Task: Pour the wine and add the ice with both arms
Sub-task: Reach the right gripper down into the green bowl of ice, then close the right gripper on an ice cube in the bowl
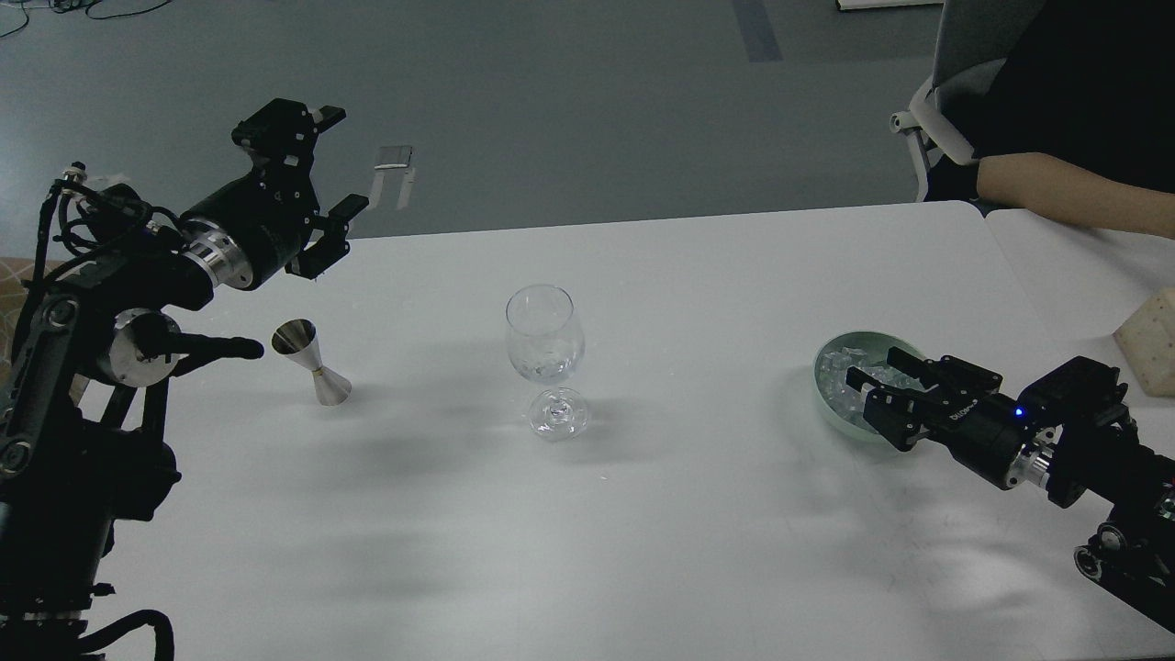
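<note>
A clear wine glass point(545, 344) stands upright in the middle of the white table point(643, 514). A pale green bowl point(831, 404) at the right holds several clear ice cubes point(840, 381). My right gripper point(872, 376) is open, its fingers reaching over the bowl just above the ice. A steel jigger point(312, 361) stands at the left. My left gripper point(335, 161) is open and empty, raised above and behind the jigger.
A person's bare forearm point(1074, 193) rests on the table's far right corner by a chair point(945, 101). A pale beige block point(1152, 340) sits at the right edge. My left arm's elbow point(138, 353) is close to the jigger.
</note>
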Robot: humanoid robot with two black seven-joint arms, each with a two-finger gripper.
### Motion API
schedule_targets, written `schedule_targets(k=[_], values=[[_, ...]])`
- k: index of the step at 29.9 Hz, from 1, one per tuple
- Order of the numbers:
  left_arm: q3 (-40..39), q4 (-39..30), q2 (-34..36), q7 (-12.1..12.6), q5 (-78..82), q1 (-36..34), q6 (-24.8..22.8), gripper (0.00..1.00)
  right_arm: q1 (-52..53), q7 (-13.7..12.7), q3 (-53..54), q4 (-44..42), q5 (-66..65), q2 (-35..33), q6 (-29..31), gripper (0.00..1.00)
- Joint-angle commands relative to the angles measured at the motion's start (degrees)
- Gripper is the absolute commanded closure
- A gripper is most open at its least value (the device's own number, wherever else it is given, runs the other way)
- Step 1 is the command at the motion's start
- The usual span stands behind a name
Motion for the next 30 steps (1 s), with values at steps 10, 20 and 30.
schedule_targets(k=[10,20,30], values=[[0.0,0.0,0.1,0.0,0.0,0.1,0.0,0.02,1.4,-0.3,-2.3,-0.1,0.2,0.4,1.3,0.51],[0.0,-0.1,0.1,0.0,0.0,0.0,0.1,0.02,1.5,-0.4,-2.3,0.1,0.3,0.4,1.3,0.58],[0.0,-0.2,0.0,0.0,0.0,0.1,0.1,0.02,1.4,-0.3,-2.3,0.3,0.4,0.3,1.3,0.89]])
